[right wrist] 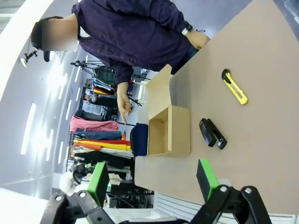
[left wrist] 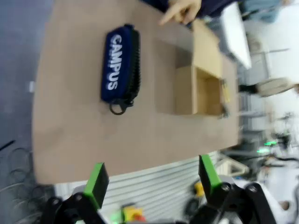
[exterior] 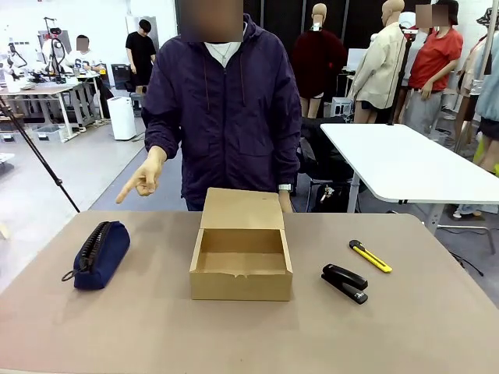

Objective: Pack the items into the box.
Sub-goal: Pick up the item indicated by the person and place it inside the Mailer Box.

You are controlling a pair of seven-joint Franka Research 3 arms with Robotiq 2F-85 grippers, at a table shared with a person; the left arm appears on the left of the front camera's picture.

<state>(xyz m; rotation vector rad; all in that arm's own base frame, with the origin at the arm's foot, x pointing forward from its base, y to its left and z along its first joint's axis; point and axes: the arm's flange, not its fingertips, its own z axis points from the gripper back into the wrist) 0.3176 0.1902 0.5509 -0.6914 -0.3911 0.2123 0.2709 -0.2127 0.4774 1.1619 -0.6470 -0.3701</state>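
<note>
The open brown box (exterior: 241, 262) stands mid-table with its lid flap raised toward the person; it also shows as the box (left wrist: 198, 90) and the box (right wrist: 169, 130). It looks empty. A navy zip pouch (exterior: 101, 254) lies to its left, printed "CAMPUS" on the pouch (left wrist: 118, 69). Right of the box lie a black stapler (exterior: 345, 282) and a yellow-and-black utility knife (exterior: 370, 255), seen again as the stapler (right wrist: 212, 133) and the knife (right wrist: 234, 86). My left gripper (left wrist: 153, 181) hangs open high above the table's near edge. My right gripper (right wrist: 153, 180) is open too, well short of the stapler.
A person in a dark purple jacket stands behind the box, one hand (exterior: 143, 179) pointing down toward the pouch, the other behind the lid. A white table (exterior: 405, 160) stands at the back right. The brown tabletop (exterior: 249, 335) is bare in front of the box.
</note>
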